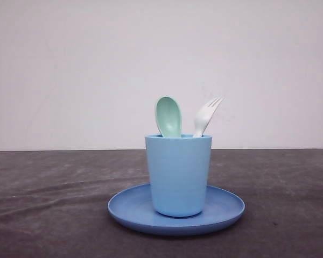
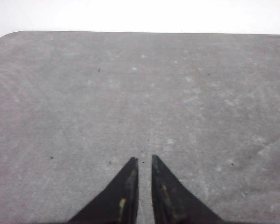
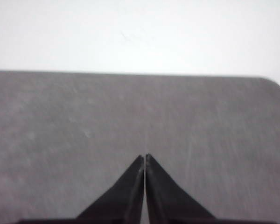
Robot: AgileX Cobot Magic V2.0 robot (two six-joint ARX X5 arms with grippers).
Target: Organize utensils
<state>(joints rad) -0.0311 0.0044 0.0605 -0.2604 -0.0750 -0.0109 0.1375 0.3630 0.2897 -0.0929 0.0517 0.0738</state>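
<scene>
Front view, utensils: the spoon (image 1: 168, 116) and fork (image 1: 205, 116) both stand heads-up in the cup (image 1: 178, 174), spoon on the left, fork on the right leaning outward to the right; their long axes run near vertical.
Front view, support: the cup sits on the plate (image 1: 226, 209), which rests on the table (image 1: 48, 199), with open table on either side.
Front view, nearer arm: cannot tell, since the cup stands about centred.
Left wrist view, jaws: the left gripper (image 2: 143, 161) hangs over bare table, jaws nearly together with a thin slit between them, holding nothing.
Left wrist view, room: flat table ahead of the jaws up to its far edge; a rounded corner lies off to one side.
Right wrist view, jaws: the right gripper (image 3: 144, 157) has its tips pressed together, empty.
Right wrist view, room: bare table ahead, far edge and wall beyond.
Judgement: utensils look already sorted; any pick would need a lift straight up along the handle.
</scene>
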